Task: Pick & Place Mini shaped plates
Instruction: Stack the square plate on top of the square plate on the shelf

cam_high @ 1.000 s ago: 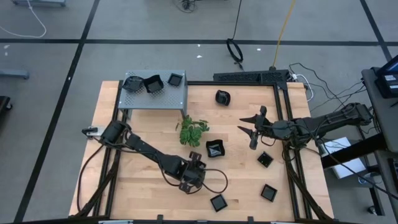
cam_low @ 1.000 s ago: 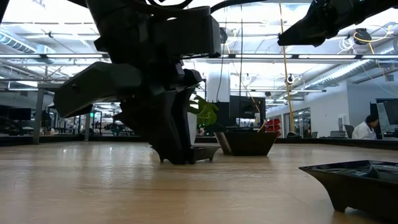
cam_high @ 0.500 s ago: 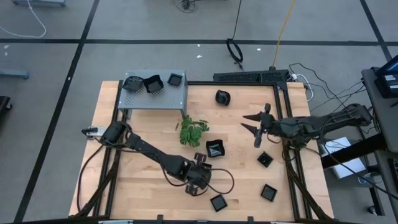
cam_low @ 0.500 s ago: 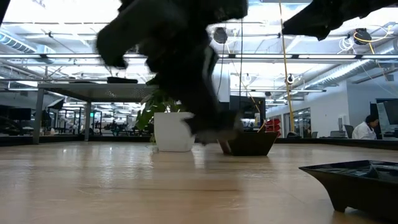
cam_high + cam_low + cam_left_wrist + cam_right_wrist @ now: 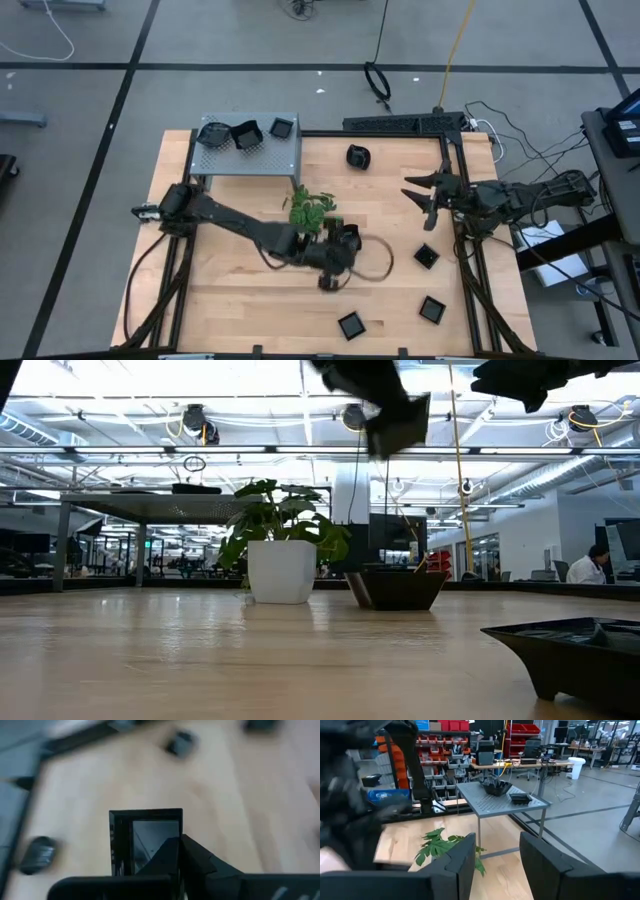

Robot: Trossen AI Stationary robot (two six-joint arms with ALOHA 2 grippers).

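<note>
My left gripper (image 5: 336,255) is over the middle of the table, lifted high, and shows at the top of the low view (image 5: 392,410). It is shut on a square black mini plate (image 5: 145,827). My right gripper (image 5: 432,196) hovers open in the air over the table's right side, holding nothing (image 5: 496,855). Other black plates rest flat on the wood: one (image 5: 427,256) and another (image 5: 432,308) on the right, one (image 5: 351,325) at the near edge, and a rounded one (image 5: 358,156) at the far side. Three more (image 5: 240,133) sit on the grey perforated box. My left gripper holds the square plate by its rim on one side (image 5: 176,831). One finger (image 5: 172,857) reaches inside the dish; the other is hidden behind the plate. The plate is lifted clear of the table, its open side facing the wrist camera.
The green plant sprig (image 5: 311,210) lies just beyond my left gripper. A dark bowl-like plate (image 5: 398,588) stands on the wood beneath the lifted gripper. The grey perforated box (image 5: 250,160) stands at the far left corner. A black frame rail (image 5: 462,250) runs along the right edge.
My left gripper has risen off the table near the near edge and swung right and toward the far side, carrying the square plate up clear of the wood. My right gripper has drifted toward the right and far edges, still open.
</note>
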